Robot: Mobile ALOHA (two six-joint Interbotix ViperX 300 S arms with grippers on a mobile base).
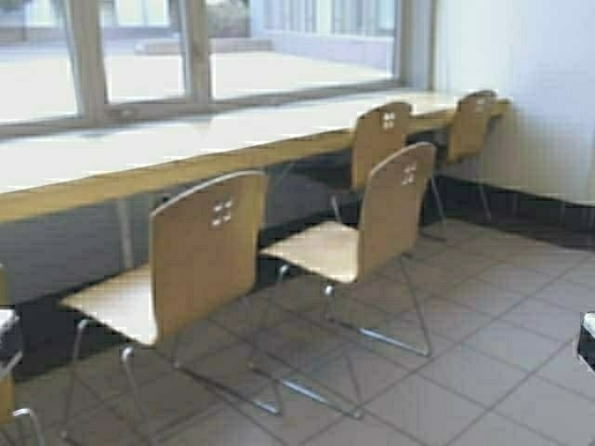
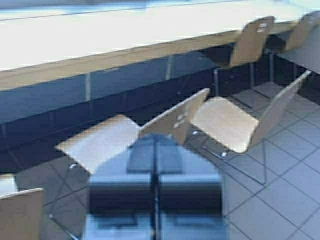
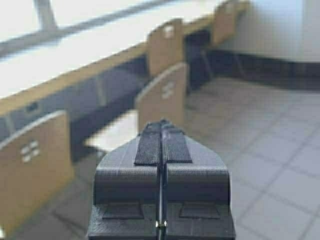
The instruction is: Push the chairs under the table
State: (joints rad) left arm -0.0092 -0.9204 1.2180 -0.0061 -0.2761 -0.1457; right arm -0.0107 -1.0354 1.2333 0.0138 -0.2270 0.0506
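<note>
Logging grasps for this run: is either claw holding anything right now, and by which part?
Nothing is held. The left claw and right claw are both shut on nothing, clear of the light tan moulded-plywood chairs standing out from the long light-wood counter table.

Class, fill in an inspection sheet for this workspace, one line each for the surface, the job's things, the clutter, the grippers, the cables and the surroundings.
Surface: long table along the windows, top bare where visible.
Job's things: two near chairs, nearest chair and second chair, stand pulled out on the tiles; two far chairs, third chair and fourth chair, sit close against the table edge.
Clutter: nothing seen.
Grippers: left gripper shut, empty, aimed at the nearest chair's back; right gripper shut, empty.
Cables: nothing seen.
Surroundings: windows, white wall, tiled floor.
</note>
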